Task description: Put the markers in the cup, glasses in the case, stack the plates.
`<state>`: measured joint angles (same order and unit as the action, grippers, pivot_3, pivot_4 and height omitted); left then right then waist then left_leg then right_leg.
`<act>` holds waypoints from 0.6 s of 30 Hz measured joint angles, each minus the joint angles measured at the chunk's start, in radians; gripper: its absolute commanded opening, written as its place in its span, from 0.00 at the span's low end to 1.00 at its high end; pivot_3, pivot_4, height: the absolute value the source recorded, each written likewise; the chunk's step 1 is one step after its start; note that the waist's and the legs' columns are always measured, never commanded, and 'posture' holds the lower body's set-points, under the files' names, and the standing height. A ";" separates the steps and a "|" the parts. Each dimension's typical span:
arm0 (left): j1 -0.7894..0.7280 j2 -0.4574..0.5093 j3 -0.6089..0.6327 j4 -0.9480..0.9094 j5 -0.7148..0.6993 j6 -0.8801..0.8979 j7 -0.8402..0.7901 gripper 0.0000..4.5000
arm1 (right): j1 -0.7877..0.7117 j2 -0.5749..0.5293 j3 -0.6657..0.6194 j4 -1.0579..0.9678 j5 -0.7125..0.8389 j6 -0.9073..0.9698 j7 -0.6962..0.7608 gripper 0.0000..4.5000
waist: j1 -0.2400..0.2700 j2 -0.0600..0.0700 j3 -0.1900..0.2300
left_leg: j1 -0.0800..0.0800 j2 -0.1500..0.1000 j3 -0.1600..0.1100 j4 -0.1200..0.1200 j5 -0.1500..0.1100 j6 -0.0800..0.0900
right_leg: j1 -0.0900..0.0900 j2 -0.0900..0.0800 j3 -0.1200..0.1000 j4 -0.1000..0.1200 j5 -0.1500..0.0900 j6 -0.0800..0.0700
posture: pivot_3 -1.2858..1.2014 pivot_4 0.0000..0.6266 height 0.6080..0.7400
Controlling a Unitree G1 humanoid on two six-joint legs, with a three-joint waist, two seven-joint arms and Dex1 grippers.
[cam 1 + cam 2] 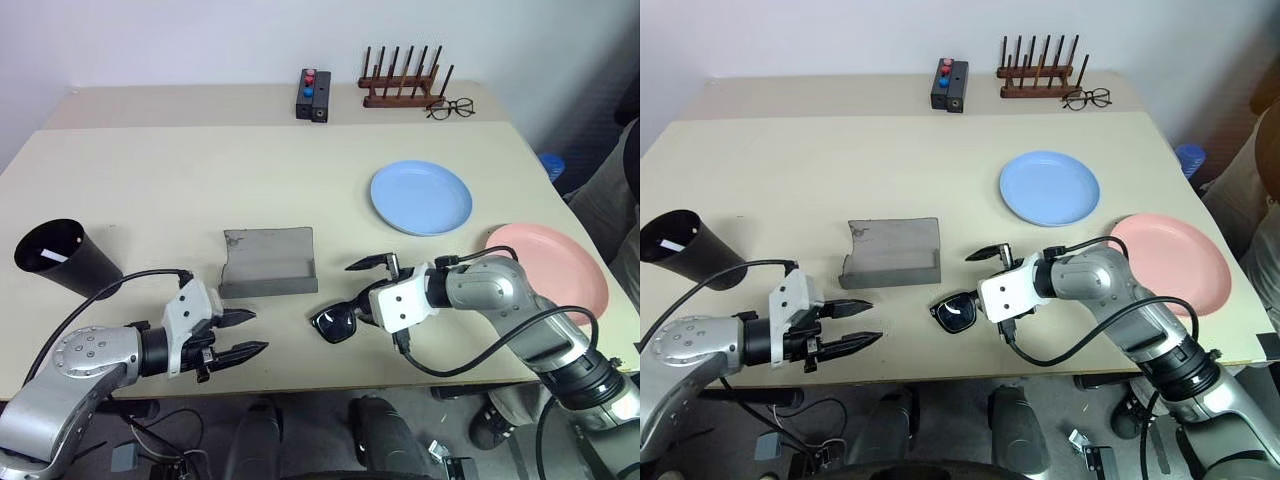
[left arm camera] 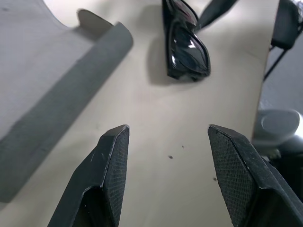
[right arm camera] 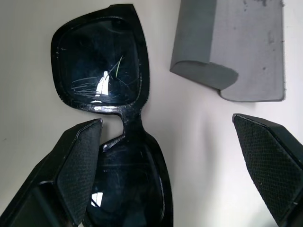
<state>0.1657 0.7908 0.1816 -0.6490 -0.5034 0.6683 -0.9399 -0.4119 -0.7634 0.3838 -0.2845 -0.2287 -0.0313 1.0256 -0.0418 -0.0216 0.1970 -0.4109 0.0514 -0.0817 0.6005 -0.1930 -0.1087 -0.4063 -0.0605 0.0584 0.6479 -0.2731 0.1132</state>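
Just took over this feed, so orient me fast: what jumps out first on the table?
The right gripper stands wide open over the black sunglasses at the table's near edge, beside the open grey case. The left gripper is open too, with nothing between its fingers. The light blue plate and the salmon pink plate lie apart on the right, not yet stacked.

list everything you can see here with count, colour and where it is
cup: 1, black, table's left edge, upright
case: 1, grey, open, table centre
sunglasses: 1, black, near edge, right of the case
plates: 2, light blue right of centre, pink at right edge, apart
spectacles: 1, thin black, far right by the rack
wooden rack: 1, brown, far edge
button box: 1, black, far centre
table: 1, beige
left gripper: open, empty, left of the sunglasses
right gripper: open, over the sunglasses
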 measured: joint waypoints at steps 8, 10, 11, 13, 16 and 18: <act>-0.021 -0.004 0.001 0.029 -0.010 -0.007 0.032 0.61 | 0.017 0.002 0.004 0.016 -0.047 -0.024 -0.020 0.59 | -0.001 0.000 0.000 | 0.000 0.000 0.000 0.000 0.000 0.000 | 0.000 0.000 0.000 0.000 0.000 0.000 | 0.52 0.24 1.00; -0.025 -0.005 0.000 0.033 -0.011 -0.007 0.037 0.61 | 0.017 0.006 0.004 0.016 -0.055 -0.027 -0.025 0.59 | -0.001 0.000 0.000 | 0.000 0.000 0.000 0.000 0.000 0.000 | 0.000 0.000 0.000 0.000 0.000 0.000 | 0.52 0.24 1.00; -0.026 -0.005 0.000 0.039 -0.011 -0.007 0.040 0.61 | 0.017 0.007 0.004 0.017 -0.061 -0.028 -0.028 0.59 | -0.001 0.000 0.000 | 0.000 0.000 0.000 0.000 0.000 0.000 | 0.000 0.000 0.000 0.000 0.000 0.000 | 0.52 0.24 1.00; -0.029 -0.007 0.000 0.042 -0.011 -0.007 0.048 0.61 | 0.017 0.008 0.004 0.022 -0.066 -0.035 -0.033 0.59 | -0.001 0.000 0.000 | 0.000 0.000 0.000 0.000 0.000 0.000 | 0.000 0.000 0.000 0.000 0.000 0.000 | 0.52 0.24 1.00; -0.035 -0.018 -0.001 0.043 -0.017 -0.007 0.059 0.61 | 0.018 0.013 0.004 0.029 -0.076 -0.043 -0.040 0.41 | -0.001 0.000 0.000 | 0.000 0.000 0.000 0.000 0.000 0.000 | 0.000 0.000 0.000 0.000 0.000 0.000 | 0.52 0.24 1.00; -0.039 -0.018 -0.001 0.044 -0.024 -0.007 0.065 0.61 | 0.020 0.017 0.006 0.037 -0.083 -0.047 -0.043 0.18 | -0.001 0.000 0.000 | 0.000 0.000 0.000 0.000 0.000 0.000 | 0.000 0.000 0.000 0.000 0.000 0.000 | 0.52 0.24 1.00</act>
<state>0.1263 0.7726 0.1802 -0.6053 -0.5272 0.6612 -0.8747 -0.3922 -0.7468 0.3895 -0.2476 -0.3119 -0.0783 0.9827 -0.0427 -0.0216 0.1970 -0.4108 0.0514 -0.0817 0.6004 -0.1930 -0.1087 -0.4061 -0.0605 0.0584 0.6479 -0.2731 0.1132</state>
